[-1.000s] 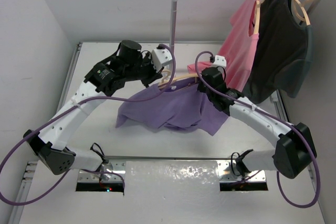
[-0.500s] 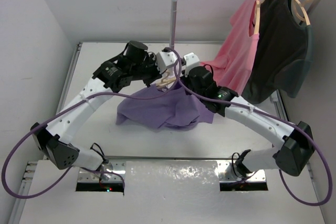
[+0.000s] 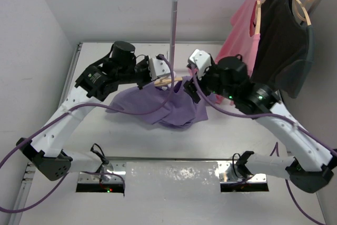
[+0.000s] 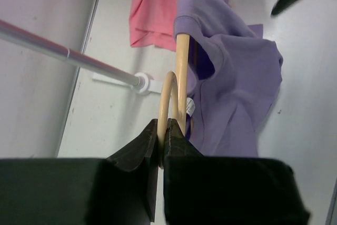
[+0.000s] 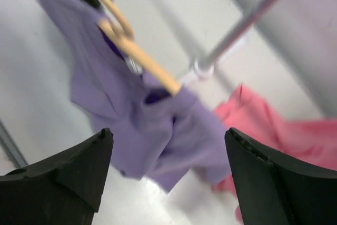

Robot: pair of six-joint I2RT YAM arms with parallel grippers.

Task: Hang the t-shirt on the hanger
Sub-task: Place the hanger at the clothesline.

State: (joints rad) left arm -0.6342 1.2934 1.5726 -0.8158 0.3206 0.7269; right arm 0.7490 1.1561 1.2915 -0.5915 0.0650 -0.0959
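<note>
The tan hanger (image 3: 169,81) is held by its hook in my left gripper (image 3: 158,79), above the middle of the table. In the left wrist view that gripper (image 4: 163,129) is shut on the hook, and one hanger arm (image 4: 180,69) runs up into the neck of the lavender t-shirt (image 4: 239,96). The t-shirt (image 3: 160,108) hangs bunched from the hanger down toward the table. My right gripper (image 3: 190,89) hovers just right of it, open. Through its wide jaws (image 5: 168,133) I see the t-shirt (image 5: 152,130) and the hanger (image 5: 142,59), blurred, with nothing between the fingers.
A metal clothes rack's upright pole (image 3: 174,30) stands just behind the hanger. Its rail carries a pink shirt (image 3: 239,46) and a black shirt (image 3: 281,46) on hangers at the back right. A wall (image 3: 31,51) borders the left side.
My right gripper has opened and let go of the t-shirt, lifting away. The left gripper, still holding the hanger, has barely moved.
</note>
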